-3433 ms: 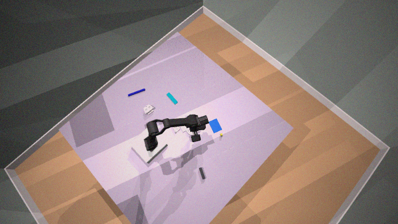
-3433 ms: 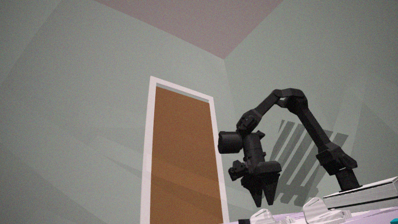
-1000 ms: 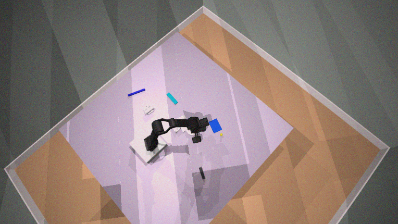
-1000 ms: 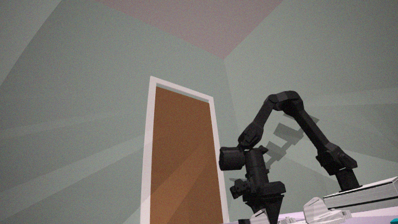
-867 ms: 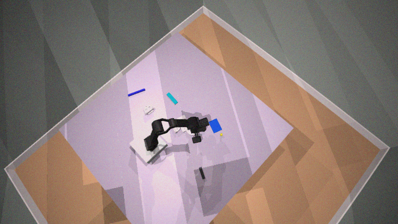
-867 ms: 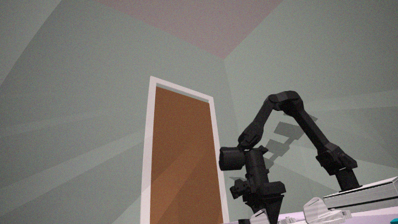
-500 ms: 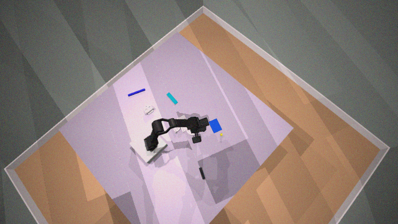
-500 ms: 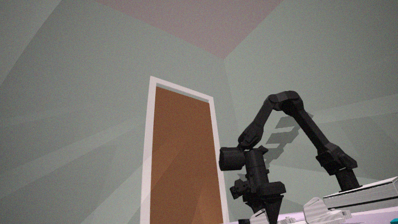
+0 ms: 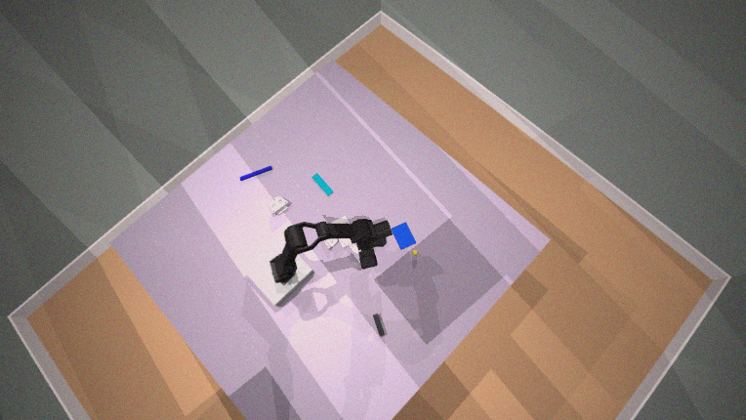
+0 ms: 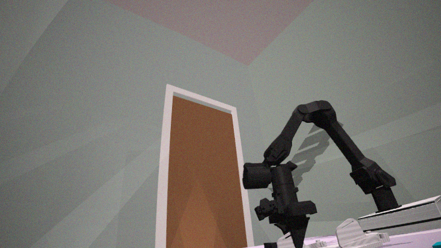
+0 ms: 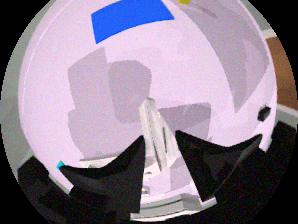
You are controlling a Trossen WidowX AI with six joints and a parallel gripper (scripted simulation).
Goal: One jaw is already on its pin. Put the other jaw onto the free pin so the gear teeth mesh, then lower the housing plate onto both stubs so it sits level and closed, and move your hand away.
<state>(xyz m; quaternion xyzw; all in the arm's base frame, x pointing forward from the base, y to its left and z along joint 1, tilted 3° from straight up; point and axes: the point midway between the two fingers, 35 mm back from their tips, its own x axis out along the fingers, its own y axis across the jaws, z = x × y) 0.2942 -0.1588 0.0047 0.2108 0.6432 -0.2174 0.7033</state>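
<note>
My gripper [image 11: 160, 136] points down in the wrist view, its black fingers drawn in against both sides of a white upright part [image 11: 156, 131] [image 10: 284, 241]. It looks like the loose jaw, and the fingers appear shut on it. Behind the fingers in the wrist view lies a white base piece [image 11: 167, 207], partly hidden. In the exterior view a rounded white plate [image 10: 348, 230] stands upright to the right of the fingers. In the top view white parts [image 9: 329, 243] show partly under the arm. Another white part [image 9: 280, 204] lies apart, up and left. Pins, teeth and their contact cannot be made out.
A blue square [image 9: 403, 235] [image 11: 131, 19] and a yellow knob [image 9: 415, 252] [image 11: 184, 1] are beyond the gripper. A cyan block [image 9: 322, 185], a dark blue rod [image 9: 255, 173] and a dark grey block [image 9: 379, 324] lie farther off. The arm's pale base [image 9: 295, 288] is at the lower left.
</note>
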